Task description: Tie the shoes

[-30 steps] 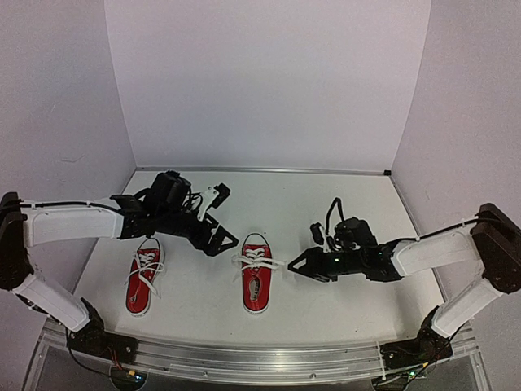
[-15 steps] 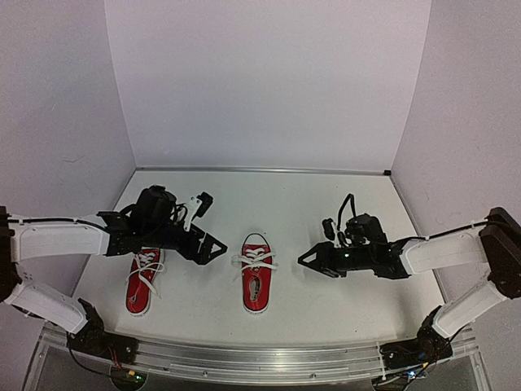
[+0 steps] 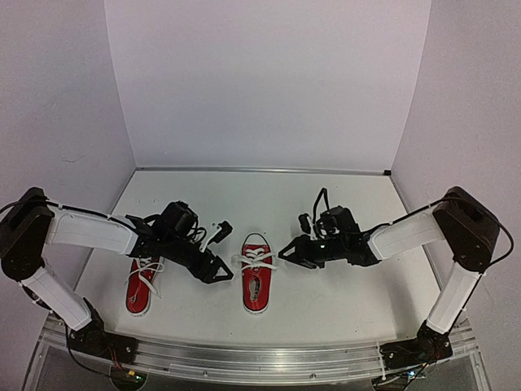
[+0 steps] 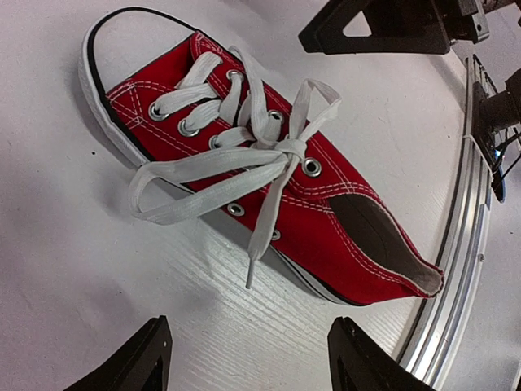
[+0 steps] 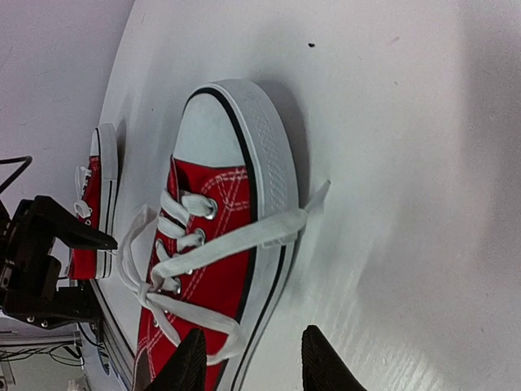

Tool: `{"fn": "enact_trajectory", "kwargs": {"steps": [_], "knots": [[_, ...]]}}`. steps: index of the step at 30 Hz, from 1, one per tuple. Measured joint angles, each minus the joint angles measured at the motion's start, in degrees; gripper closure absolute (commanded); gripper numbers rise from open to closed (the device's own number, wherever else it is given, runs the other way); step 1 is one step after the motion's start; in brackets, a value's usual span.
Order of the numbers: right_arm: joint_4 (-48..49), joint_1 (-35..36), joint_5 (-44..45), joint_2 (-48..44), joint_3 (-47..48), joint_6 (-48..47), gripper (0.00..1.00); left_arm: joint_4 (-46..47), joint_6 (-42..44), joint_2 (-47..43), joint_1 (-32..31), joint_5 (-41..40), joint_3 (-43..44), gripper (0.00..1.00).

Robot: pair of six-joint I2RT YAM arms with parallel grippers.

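**A:** Since a second ago the middle shoe (image 3: 256,273) hasn't been budged, but the left end effector (image 4: 251,350) and right end effector (image 5: 254,362) have both been swung in close on either side of it. It's parked on the bench (image 3: 350,204), toe pointing away from the bases. The other shoe (image 3: 142,283) is well apart to its left.

**B:** How should it be handled?

**A:** Light canvas, so it'd probably get dragged if a lace is yanked. The laces look flat, floppy and grippy. Best pinched at the loop (image 4: 195,167) or the free end (image 5: 285,224) draped over the sole. Both end effectors are seen partly spread, the right narrower, with nothing held.
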Motion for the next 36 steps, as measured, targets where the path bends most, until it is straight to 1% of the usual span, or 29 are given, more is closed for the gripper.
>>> {"fn": "enact_trajectory", "kwargs": {"steps": [4, 10, 22, 26, 30, 36], "knots": [[0.66, 0.01, -1.28, 3.04, 2.31, -0.93, 0.66, 0.97, -0.01, 1.34, -0.23, 1.18, 0.18, 0.3], [0.44, 0.64, -3.34, 6.45, 3.42, -2.07, 0.67, 2.52, -0.01, 3.82, -0.77, 1.74, 1.46, 0.31], [0.25, 2.81, -4.97, 6.61, 3.44, -3.65, 0.66, 2.68, 0.04, 4.6, -0.98, 2.1, 1.54, 0.32], [0.19, 3.12, -4.98, 6.58, 3.44, -3.81, 0.66, 2.65, 0.24, 5.23, -1.0, 2.1, 1.96, 0.35], [-0.69, 3.33, -4.97, 6.58, 3.77, -4.16, 0.67, 2.67, 0.38, 5.43, -1.29, 2.14, 2.27, 0.39], [-2.43, 4.02, -4.94, 6.58, 6.4, -5.04, 0.68, 2.56, 0.51, 6.27, -2.12, 2.27, 3.19, 0.45]]}}
